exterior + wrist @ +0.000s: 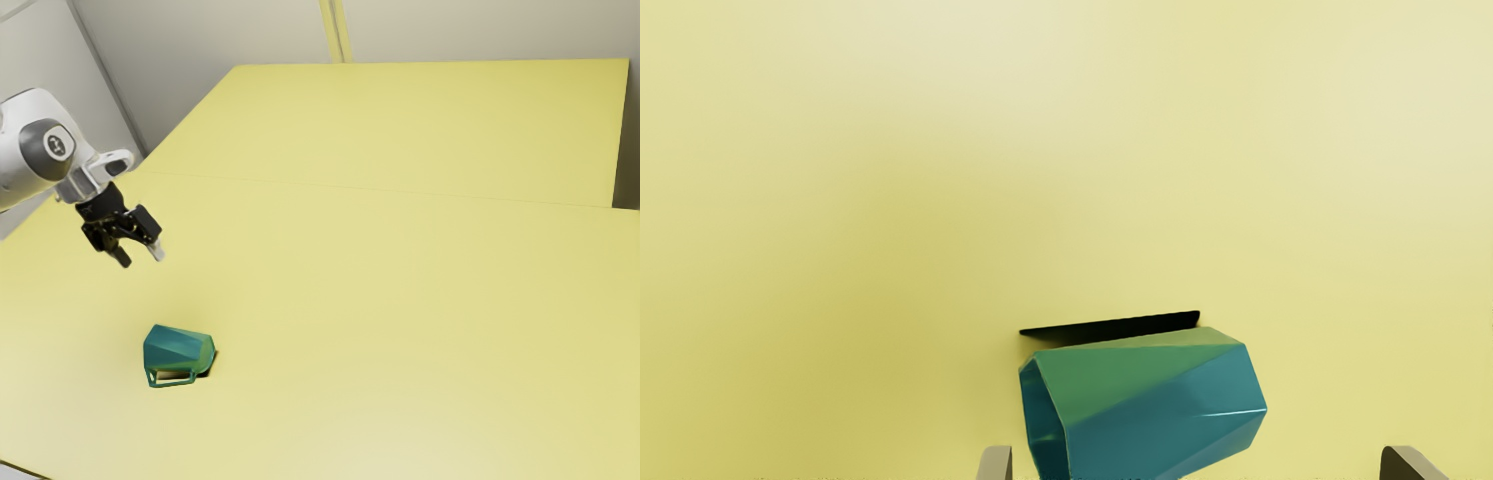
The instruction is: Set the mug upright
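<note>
The gripper [141,256] hangs above the table near the exterior view's left edge, its fingers spread with nothing held. Below it and a bit toward the exterior view's right, a faceted teal-green mug [178,348] lies on its side, its handle toward the exterior view's bottom. From the wrist, the gripper [1196,463] has its two fingertips wide apart, and the mug [1153,400] is seen lying in the space between their lines, with its open mouth facing one fingertip's side. The handle is hidden in the wrist view.
A large yellow table [400,280] extends under the mug and arm. A dark shadow lies along one side of the mug. Pale walls stand behind the table, and one table edge is near the exterior view's bottom left corner.
</note>
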You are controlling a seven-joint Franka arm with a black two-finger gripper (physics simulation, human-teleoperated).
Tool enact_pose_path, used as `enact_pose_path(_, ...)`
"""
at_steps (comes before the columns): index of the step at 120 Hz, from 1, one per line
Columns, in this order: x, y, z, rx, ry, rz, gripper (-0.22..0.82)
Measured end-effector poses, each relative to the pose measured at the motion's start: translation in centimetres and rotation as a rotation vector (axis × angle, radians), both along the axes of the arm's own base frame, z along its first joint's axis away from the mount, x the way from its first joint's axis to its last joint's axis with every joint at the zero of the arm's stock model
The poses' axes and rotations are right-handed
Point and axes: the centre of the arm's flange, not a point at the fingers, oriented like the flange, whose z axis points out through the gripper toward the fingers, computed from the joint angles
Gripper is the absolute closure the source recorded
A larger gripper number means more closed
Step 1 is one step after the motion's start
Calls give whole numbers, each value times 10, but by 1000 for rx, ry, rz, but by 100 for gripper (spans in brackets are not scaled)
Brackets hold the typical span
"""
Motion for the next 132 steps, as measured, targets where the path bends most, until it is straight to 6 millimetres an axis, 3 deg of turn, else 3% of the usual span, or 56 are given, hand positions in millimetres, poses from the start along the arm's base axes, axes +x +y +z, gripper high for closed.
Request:
enact_pose_path(27,-27,3,-58,-124,111,57,0)
enact_pose_path(59,-43,21,-98,-191,178,130,0)
enact_pose_path(102,-57,38,-127,-322,195,225,0)
enact_pose_path(132,-63,40,-132,-432,182,266,0)
